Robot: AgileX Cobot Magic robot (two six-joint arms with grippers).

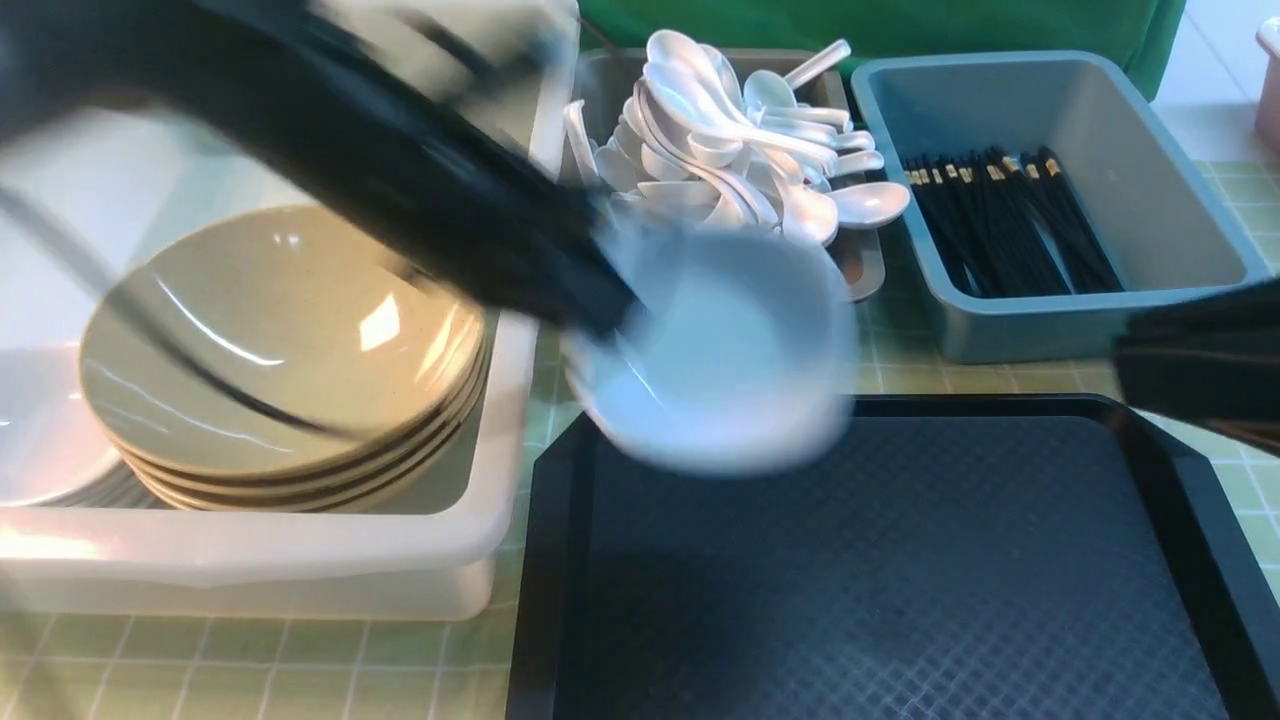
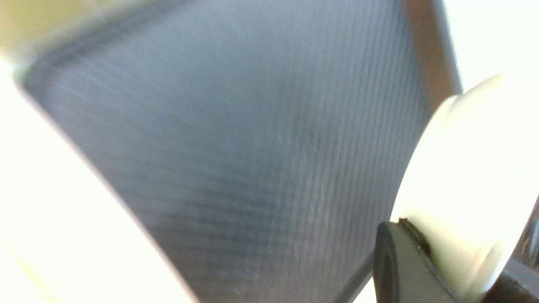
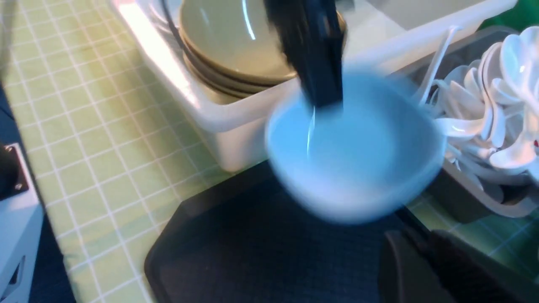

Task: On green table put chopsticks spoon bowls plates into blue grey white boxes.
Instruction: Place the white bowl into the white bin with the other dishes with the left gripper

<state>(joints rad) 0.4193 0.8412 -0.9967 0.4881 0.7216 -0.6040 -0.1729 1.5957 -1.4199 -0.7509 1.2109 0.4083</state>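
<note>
Over tray (image 1: 900,560) far edge: left claw (image 1: 617,305) grips bowl (image 1: 745,365) rim.

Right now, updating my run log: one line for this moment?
left gripper: shut on bowl | bowl: held over black tray | right gripper: unclear

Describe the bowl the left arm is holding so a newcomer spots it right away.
Start at the black tray nearest the camera. Above its far left corner, the left gripper holds a small pale blue bowl by its rim. Unlike the tan plates stacked in the white box, it is in the air.
</note>
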